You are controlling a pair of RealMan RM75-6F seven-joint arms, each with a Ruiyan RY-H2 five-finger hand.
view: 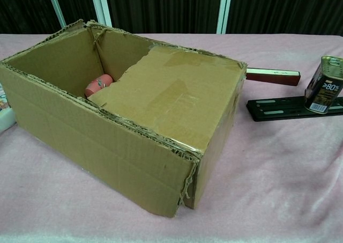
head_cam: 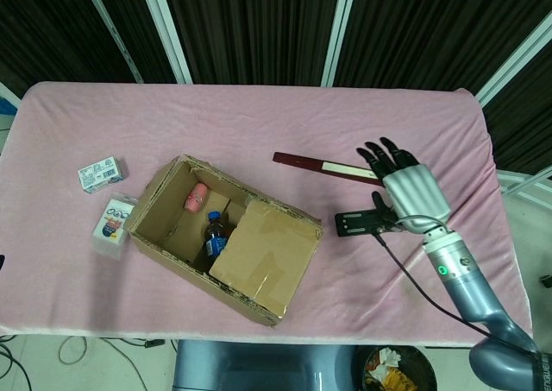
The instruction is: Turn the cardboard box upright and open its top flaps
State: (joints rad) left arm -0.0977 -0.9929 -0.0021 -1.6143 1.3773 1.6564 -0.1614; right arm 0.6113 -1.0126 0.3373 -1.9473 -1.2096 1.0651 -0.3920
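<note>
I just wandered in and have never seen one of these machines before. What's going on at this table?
A two-armed robot is working on a cardboard box that sits upright on a pink cloth. One flap is folded over half the opening; a bottle lies inside. The right hand hovers with fingers spread over the black bracket, holding nothing, apart from the box. The left hand is out of sight.
</note>
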